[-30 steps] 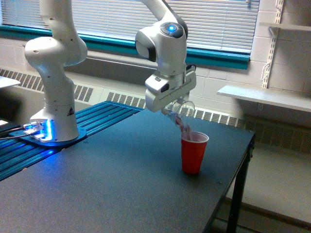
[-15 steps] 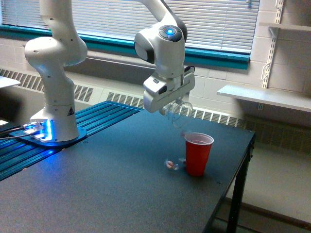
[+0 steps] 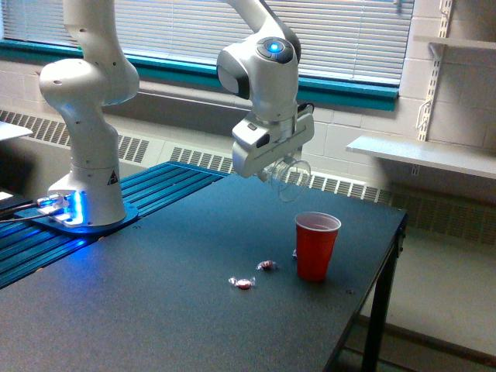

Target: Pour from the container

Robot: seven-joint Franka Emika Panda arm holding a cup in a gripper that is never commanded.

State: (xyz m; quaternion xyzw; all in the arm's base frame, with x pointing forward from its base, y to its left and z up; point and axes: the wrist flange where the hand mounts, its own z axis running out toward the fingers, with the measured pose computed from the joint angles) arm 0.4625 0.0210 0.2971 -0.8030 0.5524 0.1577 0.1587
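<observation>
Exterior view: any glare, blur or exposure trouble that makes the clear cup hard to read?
Exterior view: the clear cup in the gripper nearly vanishes against the pale radiator; the bright blinds look slightly washed out; blue glow at the arm base; the red cup stays sharp.

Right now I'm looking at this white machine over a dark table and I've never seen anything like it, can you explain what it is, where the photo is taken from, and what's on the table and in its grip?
The white machine is a robot arm, mounted on the blue slatted surface beside the table on the exterior view's left. There is only one picture of this moment, taken by a camera standing off the arm, looking across the dark table. At the arm's end is its tool, a clamp holding a clear plastic cup tipped on its side, above and to the exterior view's left of a red plastic cup standing upright. Three small wrapped candies lie on the table beside the red cup, outside it. Whether the clear cup still holds anything is too hard to tell.
</observation>
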